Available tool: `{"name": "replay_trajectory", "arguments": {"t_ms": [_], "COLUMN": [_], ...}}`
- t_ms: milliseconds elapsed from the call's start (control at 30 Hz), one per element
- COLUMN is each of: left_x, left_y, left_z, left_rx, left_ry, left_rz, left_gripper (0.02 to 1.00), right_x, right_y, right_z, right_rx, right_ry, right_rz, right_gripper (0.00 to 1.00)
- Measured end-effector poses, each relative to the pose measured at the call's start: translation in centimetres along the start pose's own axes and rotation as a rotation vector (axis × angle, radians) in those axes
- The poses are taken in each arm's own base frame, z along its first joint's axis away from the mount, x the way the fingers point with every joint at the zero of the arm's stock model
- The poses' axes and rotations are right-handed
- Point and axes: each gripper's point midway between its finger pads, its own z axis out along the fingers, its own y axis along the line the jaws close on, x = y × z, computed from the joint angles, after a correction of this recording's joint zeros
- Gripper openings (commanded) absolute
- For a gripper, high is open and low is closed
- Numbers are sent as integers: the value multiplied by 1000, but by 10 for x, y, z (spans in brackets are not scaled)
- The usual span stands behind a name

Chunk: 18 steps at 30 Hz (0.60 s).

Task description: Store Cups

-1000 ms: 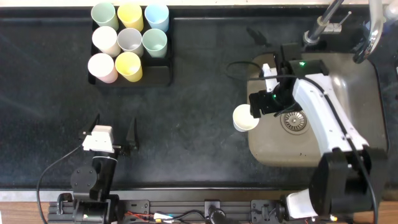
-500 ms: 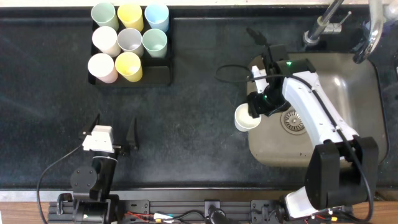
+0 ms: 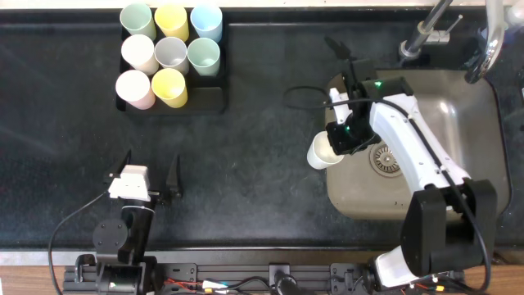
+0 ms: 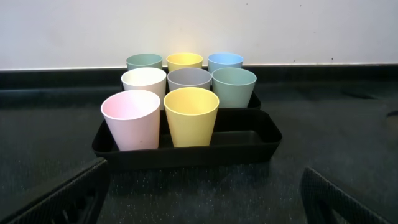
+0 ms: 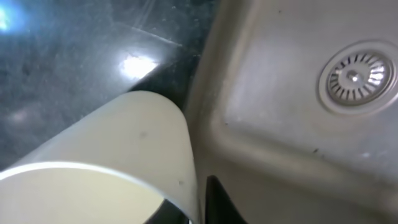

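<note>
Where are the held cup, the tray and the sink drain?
white cup (image 5: 134, 140), right wrist view, outer side wall.
black tray (image 4: 186, 158), left wrist view, front wall.
sink drain (image 5: 356, 76), right wrist view, centre of the strainer.

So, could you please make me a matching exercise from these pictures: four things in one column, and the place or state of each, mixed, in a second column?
Things
1. right claw
2. left claw
3. pink cup
4. grey cup

Place or state
a. centre of the tray
b. open, facing the tray
c. tray row nearest the arms
d. shut on a cream cup at the sink rim

Pairs: 1-d, 2-b, 3-c, 4-a.
</note>
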Motion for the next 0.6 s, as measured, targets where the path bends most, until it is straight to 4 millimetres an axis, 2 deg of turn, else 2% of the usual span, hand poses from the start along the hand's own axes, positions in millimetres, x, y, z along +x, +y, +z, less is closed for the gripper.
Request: {"name": "replay_trajectory", "arguments": {"t_ms": [400, 500, 600], "left_x": [0, 0, 0], "left_y": [0, 0, 0], "left_z": [0, 0, 0], "left_rx": [0, 0, 0], "left_ry": [0, 0, 0], "left_rz": [0, 0, 0], "left_gripper": [1000, 1000, 998], "right_x": [-8, -20, -46], "right_y": [13, 17, 19], "right_z": [-3, -20, -52], "right_rx": [-39, -40, -33], "right_ry": [-26, -65, -164], "right_rz": [-19, -30, -43], "right_gripper": [42, 42, 42]}}
